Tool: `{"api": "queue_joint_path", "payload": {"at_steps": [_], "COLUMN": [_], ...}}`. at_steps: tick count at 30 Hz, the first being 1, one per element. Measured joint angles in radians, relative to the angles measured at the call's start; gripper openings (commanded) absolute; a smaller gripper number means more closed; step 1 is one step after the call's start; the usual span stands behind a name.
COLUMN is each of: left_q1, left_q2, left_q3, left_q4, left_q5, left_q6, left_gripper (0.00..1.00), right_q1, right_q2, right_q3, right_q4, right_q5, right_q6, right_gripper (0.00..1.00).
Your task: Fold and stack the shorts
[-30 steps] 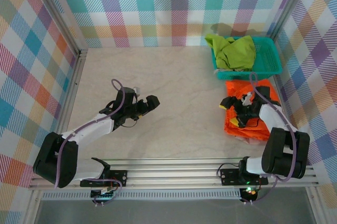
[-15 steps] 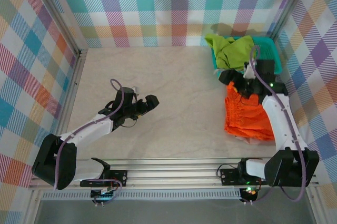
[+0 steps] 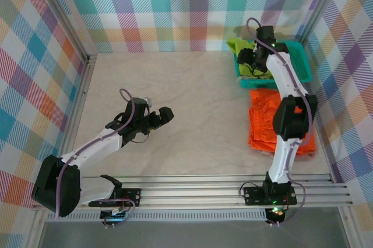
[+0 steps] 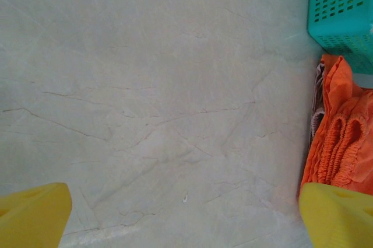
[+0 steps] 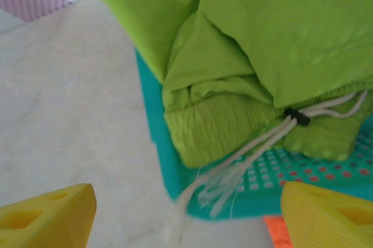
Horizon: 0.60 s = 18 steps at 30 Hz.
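The right arm is extending away from its base, carrying the right claw (image 3: pixel 247 57) off the bright orange fabric shorts (image 3: pixel 267 118) and across to the left edge of the teal plastic mesh basket (image 3: pixel 301 64). The claw is now sitting, fingers spread wide, over the lime green drawstring shorts (image 5: pixel 280 38). The orange shorts are now lying uncovered on the surface (image 3: pixel 192 102).

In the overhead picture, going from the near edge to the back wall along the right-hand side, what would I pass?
Right arm's base → orange shorts → teal basket holding the lime green shorts, with the right gripper open over them → plaid back wall.
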Motion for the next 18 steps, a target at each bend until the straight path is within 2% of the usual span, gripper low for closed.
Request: {"api": "queue_joint_path", "payload": {"at_steps": [8, 15, 18], "left_q1": [0.000, 0.000, 0.000], "left_q2": [-0.001, 0.003, 0.008], "left_q3": [0.002, 0.007, 0.008], "left_q4": [-0.027, -0.031, -0.033], "left_q5": [-0.016, -0.019, -0.019], "left_q6": [0.004, 0.004, 0.004], "left_gripper": [1.00, 1.00, 1.00], "right_q1": [-0.003, -0.011, -0.016], "right_q2": [0.260, 0.332, 0.335], "right_q3": [0.296, 0.329, 0.336], "right_q4": [-0.106, -0.128, -0.127], "right_q5": [0.030, 0.011, -0.003], "right_q6": [-0.026, -0.018, -0.012], "right_gripper": [0.68, 0.53, 0.41]}}
